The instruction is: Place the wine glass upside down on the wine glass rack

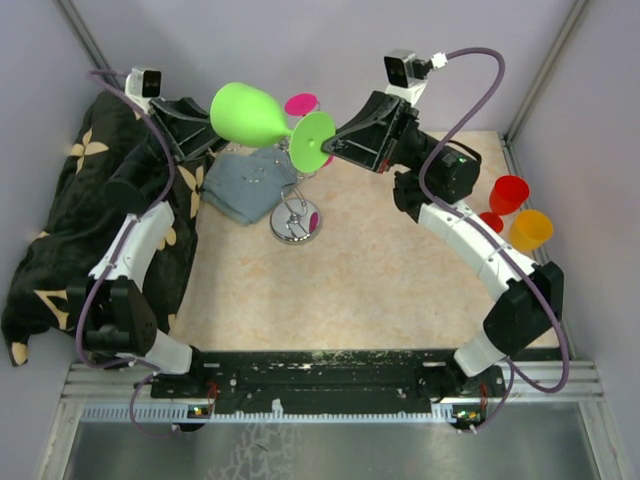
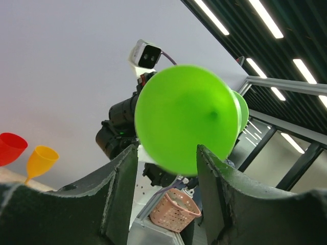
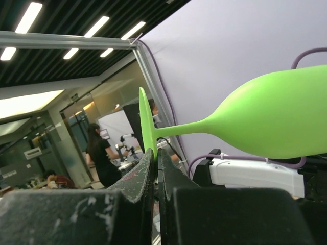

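Plainly, the right gripper (image 3: 156, 153) is shown in its own wrist view clenched on the thin edge of the round foot (image 3: 145, 120) of the green wine glass (image 3: 278, 120), the disc being pinched between two fingers pressed almost together. This grip is also seen in the overhead view. The stem is seen running sideways from the foot to the bowl, so the glass is held lying level in the air. The left gripper (image 2: 166, 153) is shown in the left wrist view with its fingers spread wide and the bowl sitting between and above them; whether the fingers touch the bowl cannot be told, but nothing is clamped. Only from above is it seen that the glass hangs over the far part of the table (image 1: 380, 290), just above and behind the wire rack (image 1: 296, 222), which stands on its shiny round base beside a grey cloth (image 1: 243, 187). A pink disc (image 1: 300, 103) shows behind the foot. A black patterned cloth (image 1: 55, 240) is draped at the left, and a red glass (image 1: 508, 194) and an orange glass (image 1: 530, 230) stand at the right edge.
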Controlling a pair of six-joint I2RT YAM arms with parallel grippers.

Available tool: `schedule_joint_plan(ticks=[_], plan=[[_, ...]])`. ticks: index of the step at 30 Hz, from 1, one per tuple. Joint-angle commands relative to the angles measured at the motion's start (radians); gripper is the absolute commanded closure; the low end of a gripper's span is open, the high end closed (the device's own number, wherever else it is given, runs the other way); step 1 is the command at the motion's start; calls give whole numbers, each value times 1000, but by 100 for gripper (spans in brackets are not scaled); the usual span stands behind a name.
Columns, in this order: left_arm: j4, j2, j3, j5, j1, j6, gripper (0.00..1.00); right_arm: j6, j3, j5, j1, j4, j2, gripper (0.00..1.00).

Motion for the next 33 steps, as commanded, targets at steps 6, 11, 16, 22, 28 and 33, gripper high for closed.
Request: schedule_joint_plan(ticks=[6, 11, 16, 22, 28, 33], plan=[[120, -63, -50, 66, 132, 3, 44, -113, 11, 7, -81, -69, -115, 100], [87, -94, -76, 89, 149, 31, 44, -366, -13, 16, -124, -405, -208, 100], [-16, -139, -79, 126, 148, 121, 44, -638, 28, 77, -131, -746, -264, 100], [-72, -174, -102, 133, 148, 149, 44, -845, 55, 222, -140, -1030, -274, 100], [-217, -228, -119, 158, 148, 252, 45, -914, 76, 337, -159, -1164, -232, 100], [-259, -257, -132, 172, 148, 285, 44, -955, 112, 408, -170, -1230, -188, 100]])
